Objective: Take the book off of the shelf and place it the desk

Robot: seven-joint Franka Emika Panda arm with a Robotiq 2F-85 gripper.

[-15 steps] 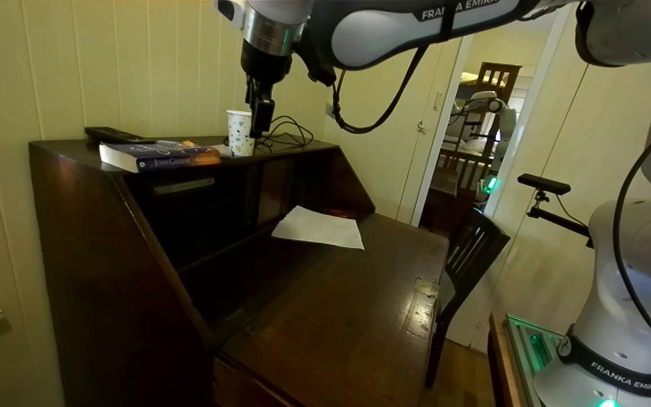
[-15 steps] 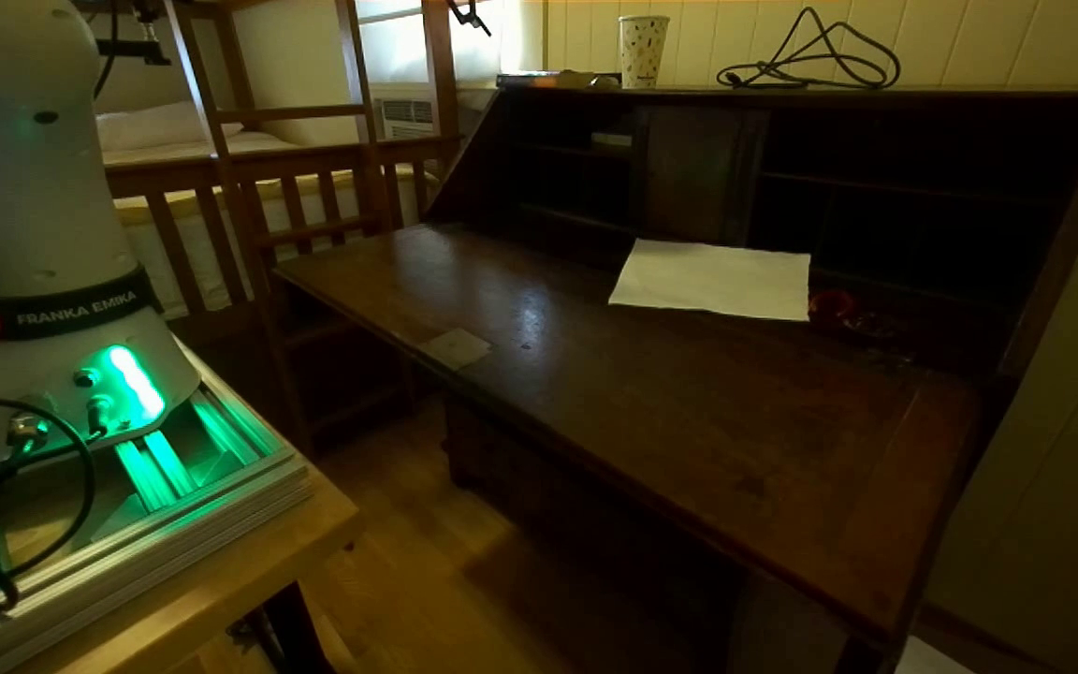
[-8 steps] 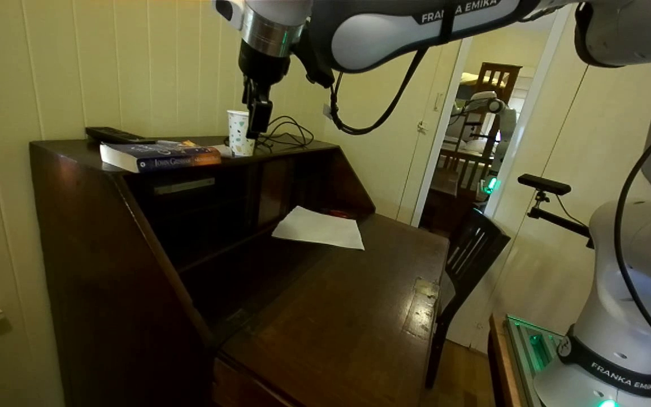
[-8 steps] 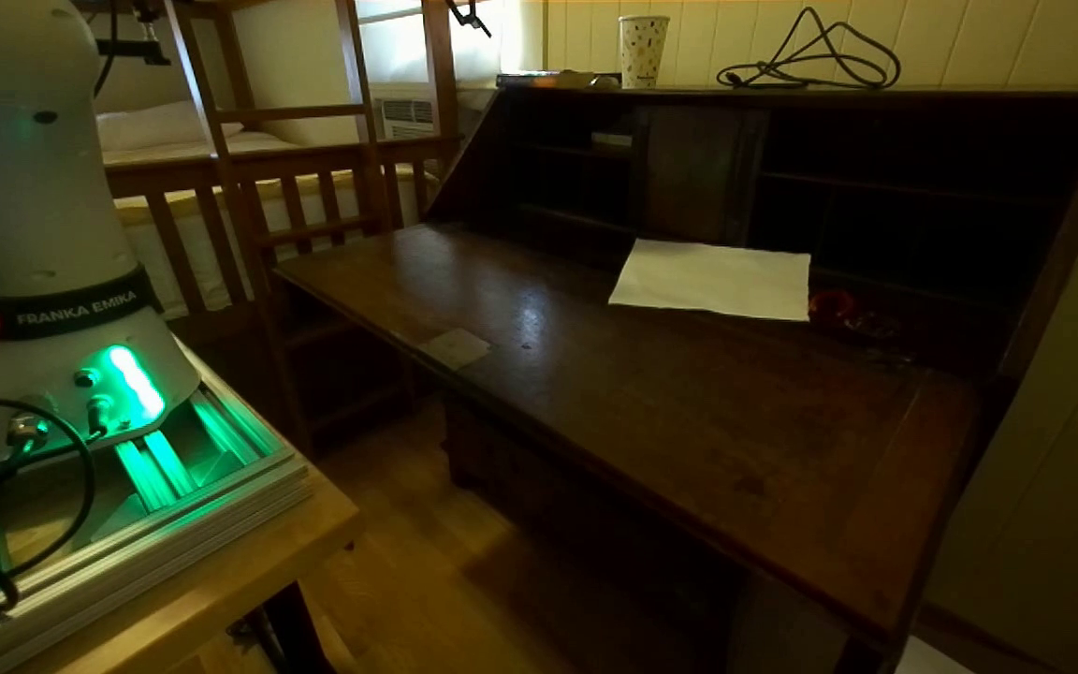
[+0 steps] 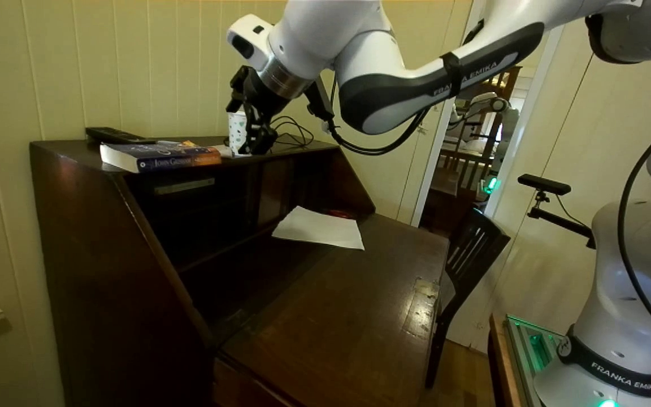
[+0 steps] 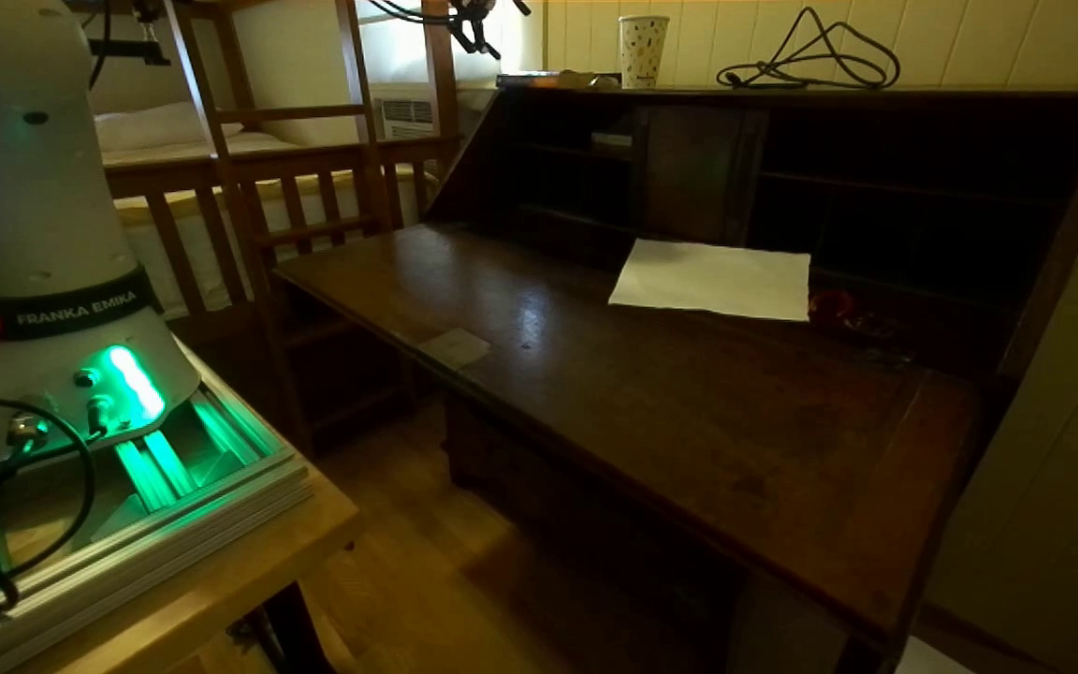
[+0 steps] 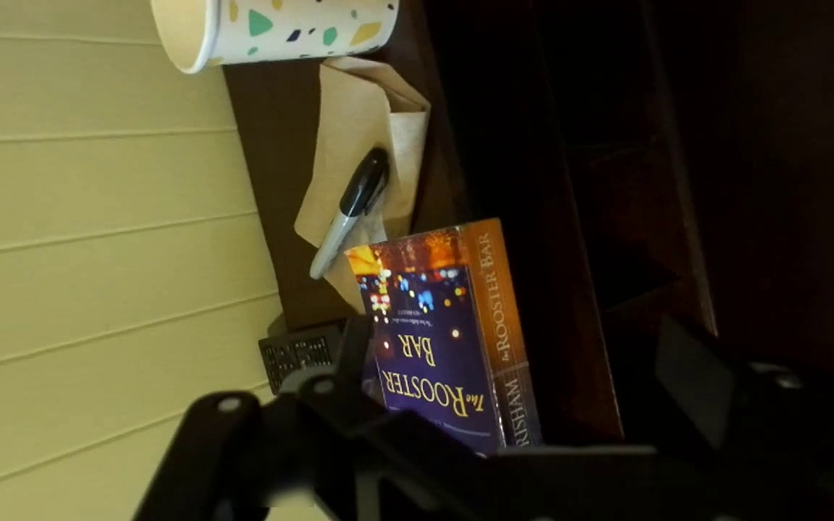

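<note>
Both exterior views overlook the surface (image 5: 348,299) from opposite ends; wrist view, sideways, faces the shelf (image 7: 279,145) at close range.

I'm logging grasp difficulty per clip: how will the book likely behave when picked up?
The book has a wide spine and a thick block of pages, so it may be heavy for its size. The cover looks thin, so held by that alone it might flop open. Lying flat, it seems unlikely to roll or tip.
</note>
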